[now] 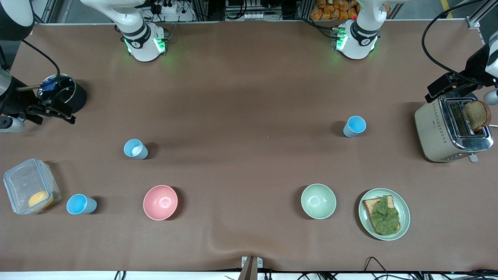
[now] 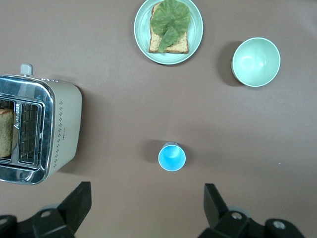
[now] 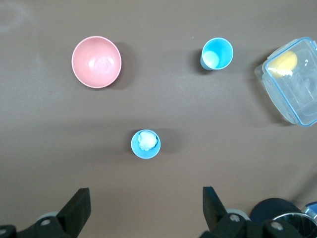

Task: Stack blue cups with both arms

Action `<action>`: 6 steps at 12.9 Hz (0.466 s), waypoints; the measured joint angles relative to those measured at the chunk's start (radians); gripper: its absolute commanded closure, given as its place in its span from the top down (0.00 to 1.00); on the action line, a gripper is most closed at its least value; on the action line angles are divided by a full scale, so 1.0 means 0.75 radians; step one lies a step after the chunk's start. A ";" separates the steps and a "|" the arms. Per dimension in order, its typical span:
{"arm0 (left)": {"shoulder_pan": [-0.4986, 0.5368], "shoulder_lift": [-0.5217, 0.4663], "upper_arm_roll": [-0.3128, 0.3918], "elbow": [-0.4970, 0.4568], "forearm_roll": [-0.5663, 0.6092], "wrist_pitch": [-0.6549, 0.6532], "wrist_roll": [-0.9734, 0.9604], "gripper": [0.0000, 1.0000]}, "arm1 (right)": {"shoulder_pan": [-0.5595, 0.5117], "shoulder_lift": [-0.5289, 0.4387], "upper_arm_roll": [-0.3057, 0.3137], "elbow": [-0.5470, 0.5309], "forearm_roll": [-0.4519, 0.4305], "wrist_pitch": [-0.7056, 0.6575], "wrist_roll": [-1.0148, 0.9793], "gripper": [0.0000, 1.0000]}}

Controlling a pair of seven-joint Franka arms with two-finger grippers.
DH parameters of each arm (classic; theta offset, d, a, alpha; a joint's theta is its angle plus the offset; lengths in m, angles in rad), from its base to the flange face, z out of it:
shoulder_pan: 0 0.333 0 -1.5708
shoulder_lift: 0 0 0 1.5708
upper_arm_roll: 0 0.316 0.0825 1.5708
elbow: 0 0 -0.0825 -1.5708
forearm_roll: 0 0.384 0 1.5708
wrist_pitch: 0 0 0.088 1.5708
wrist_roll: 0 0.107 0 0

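Note:
Three light-blue cups stand upright and apart on the brown table. One cup (image 1: 354, 126) (image 2: 172, 156) is toward the left arm's end. A second cup (image 1: 135, 149) (image 3: 145, 144), with something white inside, is toward the right arm's end. A third cup (image 1: 80, 204) (image 3: 216, 53) is nearer the front camera, beside a clear container. My left gripper (image 1: 437, 90) (image 2: 147, 203) hangs open and empty over the table by the toaster. My right gripper (image 1: 64, 112) (image 3: 146, 208) hangs open and empty beside a black pot.
A pink bowl (image 1: 160, 202) and a pale green bowl (image 1: 318, 201) sit near the front. A green plate (image 1: 404, 206) holds toast with lettuce. A toaster (image 1: 453, 128) with bread, a clear container (image 1: 31, 186) and a black pot (image 1: 68, 93) stand at the table's ends.

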 measured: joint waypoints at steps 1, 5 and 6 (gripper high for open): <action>0.001 0.000 0.000 0.000 0.000 0.002 0.000 1.00 | 0.000 -0.001 0.001 0.000 0.000 -0.008 0.000 1.00; 0.016 -0.001 0.001 0.001 0.000 0.007 0.000 1.00 | -0.001 -0.001 0.014 0.000 0.000 -0.028 0.000 1.00; 0.016 -0.001 0.001 0.001 0.000 0.007 0.000 1.00 | -0.004 -0.001 0.016 0.000 0.000 -0.032 0.000 1.00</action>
